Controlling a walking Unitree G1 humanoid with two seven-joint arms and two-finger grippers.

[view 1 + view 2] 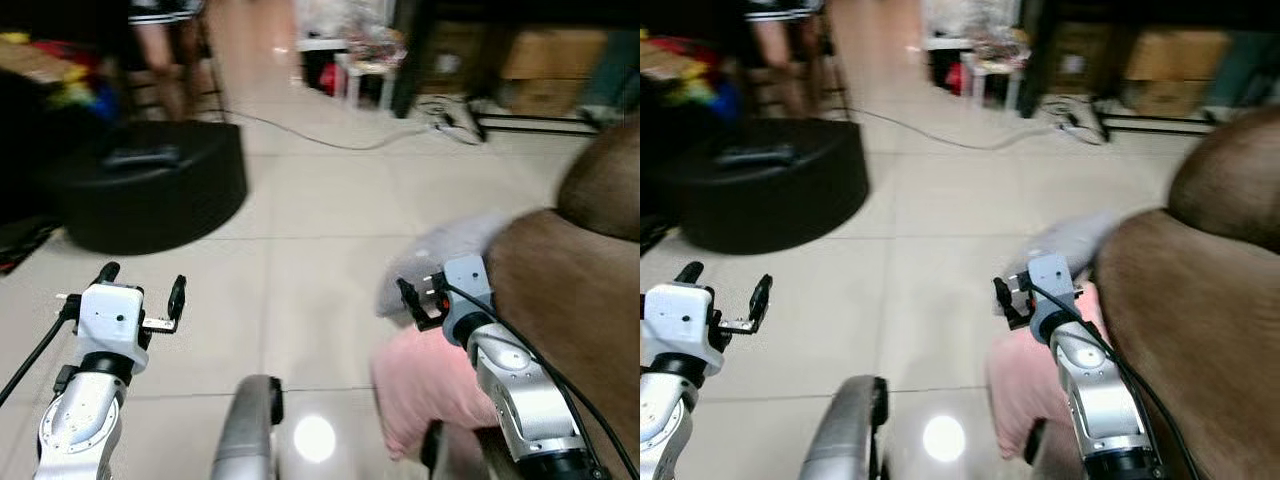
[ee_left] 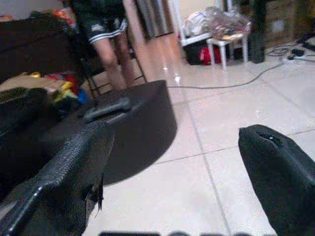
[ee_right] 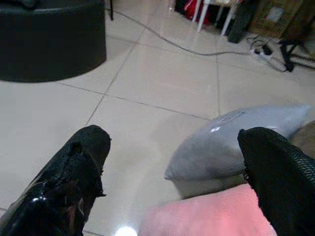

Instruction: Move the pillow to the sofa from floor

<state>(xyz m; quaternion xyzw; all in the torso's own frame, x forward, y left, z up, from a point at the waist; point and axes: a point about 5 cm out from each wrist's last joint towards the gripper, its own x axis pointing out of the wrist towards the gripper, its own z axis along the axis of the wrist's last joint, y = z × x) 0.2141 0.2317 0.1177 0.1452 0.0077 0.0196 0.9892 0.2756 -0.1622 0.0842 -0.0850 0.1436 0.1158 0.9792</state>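
While apparently empty, right end effector [image 1: 418, 301] gapes above pillow [image 3: 231, 142].

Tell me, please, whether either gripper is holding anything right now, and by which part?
Nothing is held. The left gripper and right gripper are both open and empty, the right one above the grey pillow and pink pillow.

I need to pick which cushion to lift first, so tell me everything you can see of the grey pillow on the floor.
The grey pillow is a soft, plump cushion in smooth pale grey fabric, with a small light tag or mark on its top face. It lies flat on the tiled floor, one corner pointing outward, its far end against the brown sofa. A pink pillow lies just in front of it; whether they touch is unclear. The right gripper hovers open above, not touching it.
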